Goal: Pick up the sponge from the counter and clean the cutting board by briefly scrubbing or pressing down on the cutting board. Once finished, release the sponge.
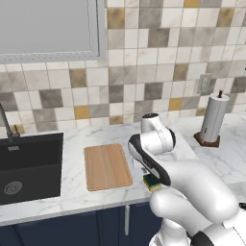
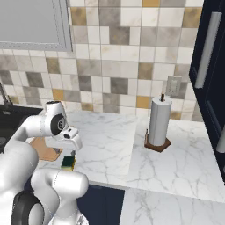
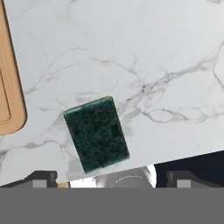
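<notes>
Sponge (image 3: 96, 134) is seen green-side up on the marble surface (image 3: 166, 57), beside the cutting board (image 3: 9, 87); pincer (image 3: 109, 178) is spread wide above, apparently not touching.

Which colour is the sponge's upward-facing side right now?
Dark green, mottled: the small rectangular sponge lies scrub layer up on the white marble counter. The hand view shows it best.
</notes>
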